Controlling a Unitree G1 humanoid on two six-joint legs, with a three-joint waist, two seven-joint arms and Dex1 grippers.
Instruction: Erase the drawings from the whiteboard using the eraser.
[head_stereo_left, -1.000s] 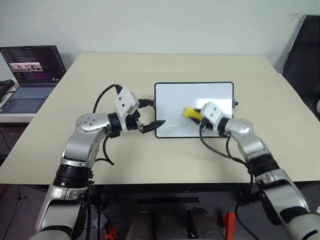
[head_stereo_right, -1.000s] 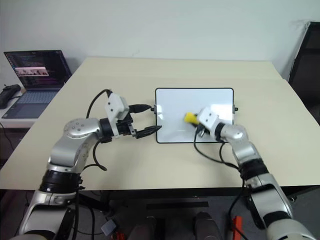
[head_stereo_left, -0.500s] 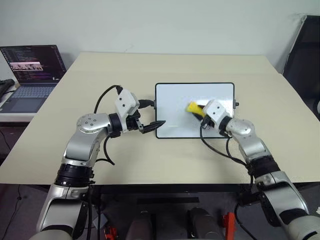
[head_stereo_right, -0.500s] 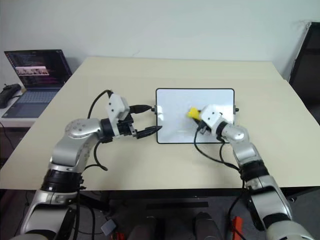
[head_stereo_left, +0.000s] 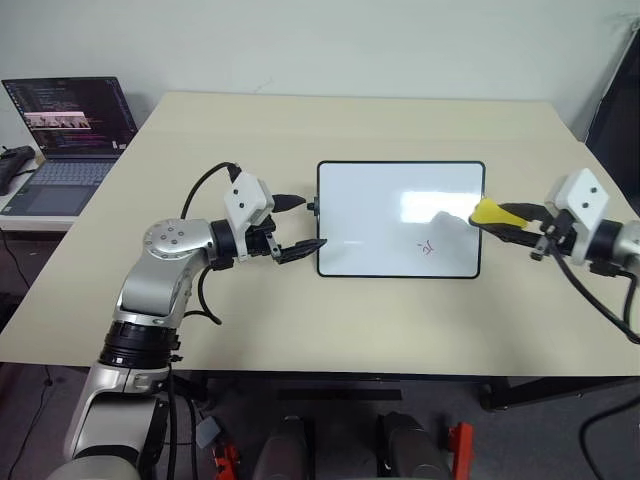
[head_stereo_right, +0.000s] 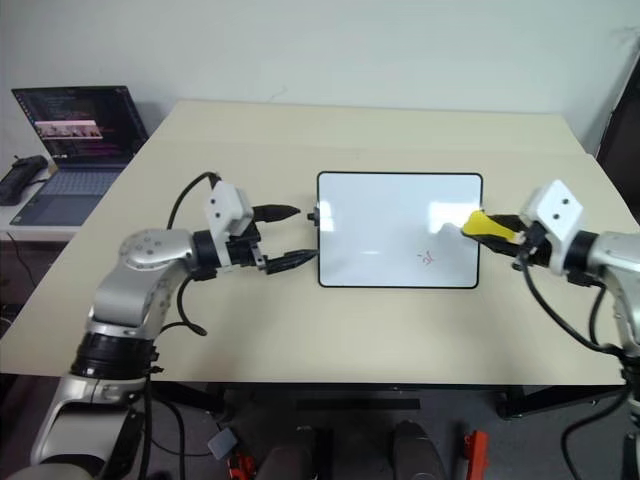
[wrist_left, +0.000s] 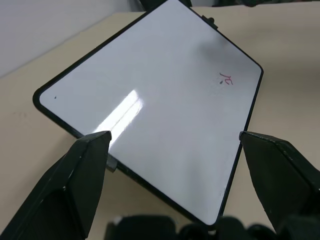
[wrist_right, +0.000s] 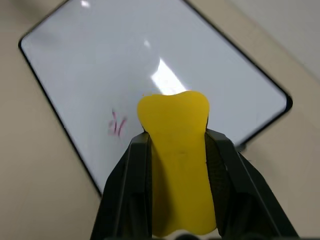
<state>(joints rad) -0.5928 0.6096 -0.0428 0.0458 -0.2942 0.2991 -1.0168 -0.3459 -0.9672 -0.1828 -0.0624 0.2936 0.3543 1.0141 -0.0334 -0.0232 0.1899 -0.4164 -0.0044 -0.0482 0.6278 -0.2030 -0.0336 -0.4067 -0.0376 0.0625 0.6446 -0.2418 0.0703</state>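
- The left gripper (head_stereo_left: 299, 226), two black fingers on a silver arm, is seen spread open at the near-left of the table; its fingertips bracket the short left edge of the board without a visible clamp; a slide of the board under a wipe is judged possible if that edge is not braced.
- The glossy white rectangular whiteboard (head_stereo_left: 380, 200) with a thin black frame is laid flat on the beige table (head_stereo_left: 300, 320), just beyond the left fingertips.
- The small red-pink marker drawings (head_stereo_left: 428, 246) are left near the board's lower right; the rest of the surface is seen clean, so the task is judged nearly finished.
- The right gripper (head_stereo_left: 508, 216) is closed on the bright yellow eraser block (head_stereo_left: 492, 212), held above the board's right edge, apart from the scribble; the block appears pinched in at the waist in the right wrist view; a pass that misses the mark, or a catch on the frame on the way in, is the main risk.
- An open dark laptop (head_stereo_left: 62, 118) is set well apart, far left.
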